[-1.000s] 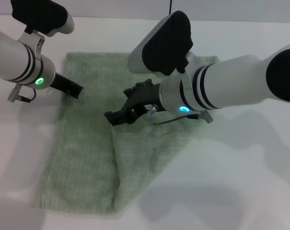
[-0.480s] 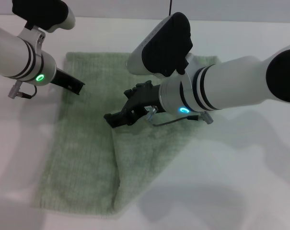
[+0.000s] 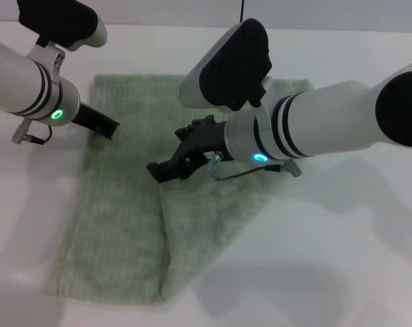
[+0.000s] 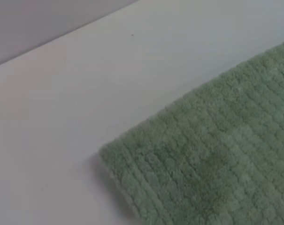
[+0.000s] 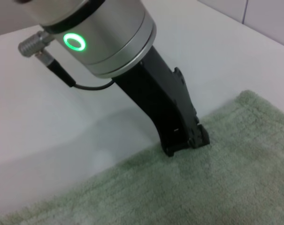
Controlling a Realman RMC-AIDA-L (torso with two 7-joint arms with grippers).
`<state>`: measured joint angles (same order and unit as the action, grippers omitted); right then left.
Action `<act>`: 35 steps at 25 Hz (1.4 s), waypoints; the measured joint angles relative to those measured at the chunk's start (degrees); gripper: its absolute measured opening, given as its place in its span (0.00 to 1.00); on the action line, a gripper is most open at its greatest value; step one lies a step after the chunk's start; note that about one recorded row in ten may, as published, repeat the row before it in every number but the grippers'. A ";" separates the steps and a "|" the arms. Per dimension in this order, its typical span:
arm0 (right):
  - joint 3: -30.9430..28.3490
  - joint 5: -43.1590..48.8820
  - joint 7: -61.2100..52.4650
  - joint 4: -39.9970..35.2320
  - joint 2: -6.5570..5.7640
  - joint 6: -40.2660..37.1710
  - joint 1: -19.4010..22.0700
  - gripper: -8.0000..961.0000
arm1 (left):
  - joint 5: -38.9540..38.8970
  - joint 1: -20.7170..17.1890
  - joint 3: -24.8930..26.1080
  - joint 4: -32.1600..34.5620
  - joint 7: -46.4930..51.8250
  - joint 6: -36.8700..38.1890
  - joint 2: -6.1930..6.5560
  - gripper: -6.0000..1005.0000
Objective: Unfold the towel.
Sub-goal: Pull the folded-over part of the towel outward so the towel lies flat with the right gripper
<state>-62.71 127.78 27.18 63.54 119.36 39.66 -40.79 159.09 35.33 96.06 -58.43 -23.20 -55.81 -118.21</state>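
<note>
Two glossy white arms with black bands, glowing green and blue rings, silver cable plugs and matte black grippers.

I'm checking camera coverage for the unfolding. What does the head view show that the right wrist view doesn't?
Only the head view shows the right gripper at the fold line near the middle of the towel, and the folded flap lying over the towel's right part. Only the right wrist view shows the left gripper close up, tips down on the towel's edge. Both show the green towel, the white table and the left arm's green ring light.
</note>
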 joint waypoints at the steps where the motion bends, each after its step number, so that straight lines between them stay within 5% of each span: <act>1: 0.00 0.00 0.00 0.00 0.00 0.00 0.00 0.86 | 0.06 0.00 0.08 -0.14 0.00 0.00 0.00 0.03; 35: 3.23 -4.08 -0.09 -6.95 0.26 -4.06 -4.03 0.86 | 0.78 -0.04 -0.35 -1.07 0.52 -0.69 -0.15 0.03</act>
<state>-59.48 123.70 27.09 56.59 119.62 35.60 -44.82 159.87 35.29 95.71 -59.51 -22.68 -56.50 -118.36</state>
